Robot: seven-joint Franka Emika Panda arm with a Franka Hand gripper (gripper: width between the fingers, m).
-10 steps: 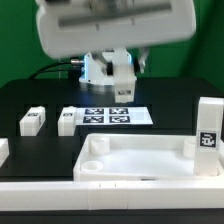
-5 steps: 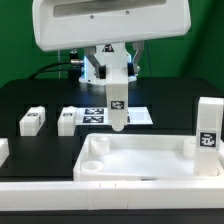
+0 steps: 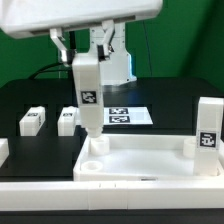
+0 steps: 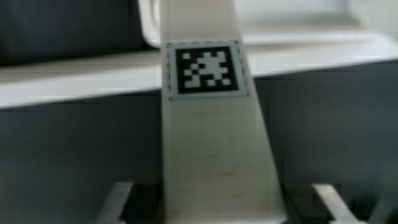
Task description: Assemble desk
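Note:
The desk slab (image 3: 140, 158) is a white rimmed rectangle lying at the front, with round corner sockets. My gripper (image 3: 88, 58) is shut on a square white leg (image 3: 88, 100) with a black-and-white tag. The leg hangs upright, its lower end over the slab on the exterior view's left. I cannot tell whether it touches. In the wrist view the leg (image 4: 214, 150) runs between my fingers (image 4: 121, 205), with the slab rim beyond it.
Two legs (image 3: 32, 120) (image 3: 68, 120) lie on the black table at the exterior view's left, and another (image 3: 3, 150) is at the edge. One leg (image 3: 208, 125) stands upright at the right. The marker board (image 3: 125, 116) lies behind the slab.
The gripper with the leg has moved toward the exterior view's left, from over the marker board to over the slab's left part.

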